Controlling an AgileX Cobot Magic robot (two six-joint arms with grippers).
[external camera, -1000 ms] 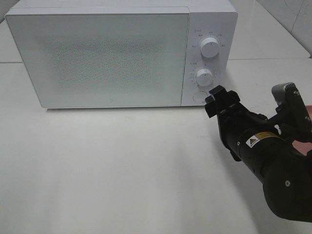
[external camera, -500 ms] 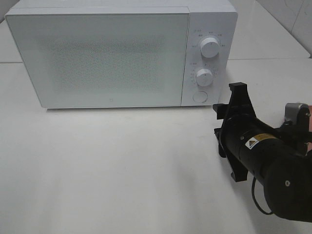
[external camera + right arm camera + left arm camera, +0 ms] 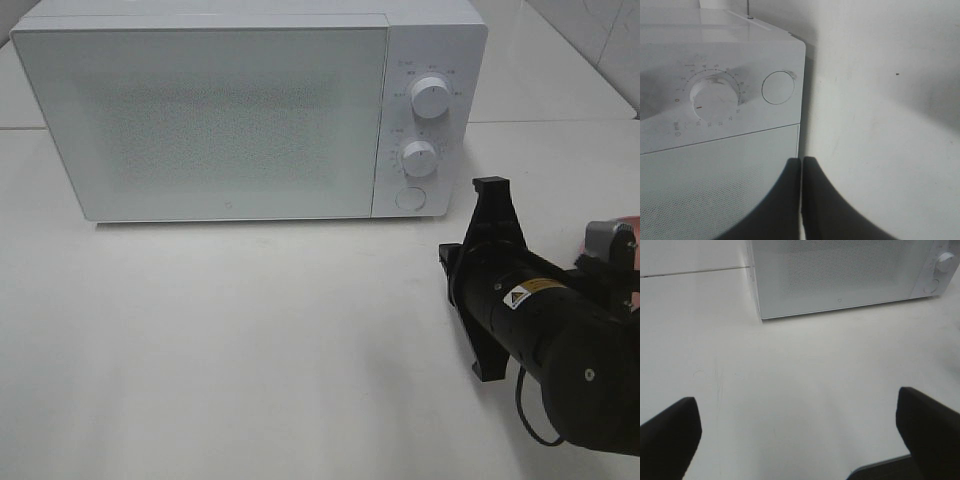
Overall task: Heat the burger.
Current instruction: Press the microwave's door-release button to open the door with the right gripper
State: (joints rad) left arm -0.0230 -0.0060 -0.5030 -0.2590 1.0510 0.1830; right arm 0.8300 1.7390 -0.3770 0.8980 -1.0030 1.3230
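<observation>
The burger is out of view in every frame. The white microwave [image 3: 200,120] stands at the back of the table with its door closed. My right gripper [image 3: 446,256] hovers just off the microwave's lower right corner, rolled onto its side. In the right wrist view its two black fingers [image 3: 790,200] press together with nothing between them, and the right gripper [image 3: 801,161] points at the panel below the round button [image 3: 778,87]. My left gripper [image 3: 796,396] is open and empty above bare table, facing the microwave [image 3: 840,270]. The left arm does not show in the exterior view.
Two white knobs [image 3: 431,96] [image 3: 420,157] sit above the round button [image 3: 408,198] on the microwave's right panel. A pink edge [image 3: 612,222] peeks out behind the right arm. White tabletop [image 3: 250,330] stretches in front of the microwave.
My right gripper has drawn back from the round button towards the lower right, rolled onto its side, and its jaws have shut. The left gripper and the microwave door are unchanged.
</observation>
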